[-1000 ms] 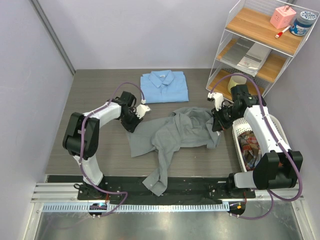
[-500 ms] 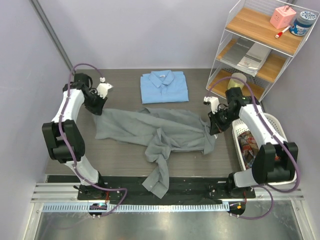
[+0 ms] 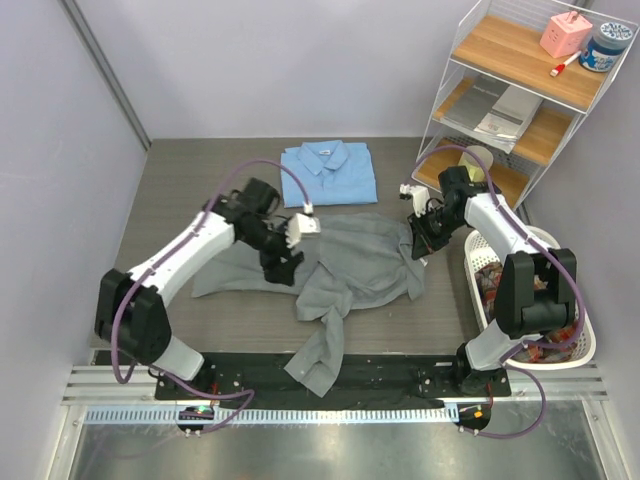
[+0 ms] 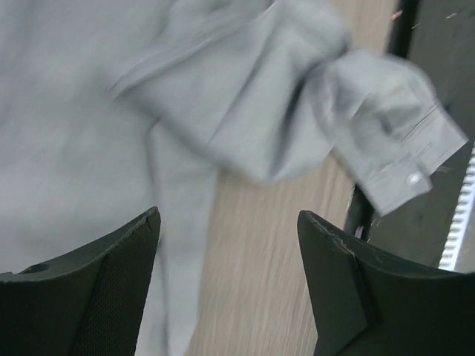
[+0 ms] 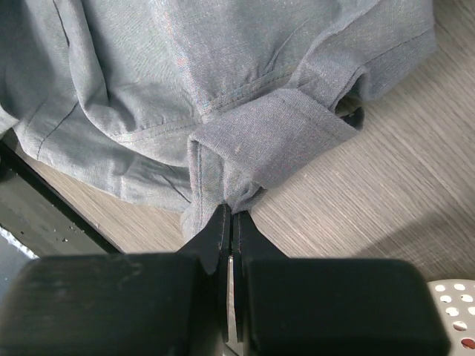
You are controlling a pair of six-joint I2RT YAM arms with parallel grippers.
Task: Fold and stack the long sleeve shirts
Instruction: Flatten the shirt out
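Observation:
A grey long sleeve shirt (image 3: 355,262) lies loosely spread across the middle of the table, one sleeve (image 3: 318,355) trailing toward the near edge. A light blue shirt (image 3: 328,172) lies folded behind it. My left gripper (image 3: 281,266) hovers over the grey shirt's left part, open, with nothing between its fingers. In the left wrist view the left gripper (image 4: 228,215) frames bare wood, with grey cloth (image 4: 74,111) and a buttoned cuff (image 4: 397,144) beyond. My right gripper (image 3: 418,242) is shut on the shirt's right edge. The right wrist view shows the right gripper (image 5: 230,211) pinching a fold of grey cloth (image 5: 185,67).
A white basket (image 3: 478,295) holding mixed items stands at the right, beside my right arm. A wire and wood shelf rack (image 3: 510,100) fills the back right corner. A black strip (image 3: 390,372) runs along the near table edge.
My left gripper let go of the grey shirt at the far left and swung right over the shirt, opening. The right gripper shifted slightly back with its edge of cloth.

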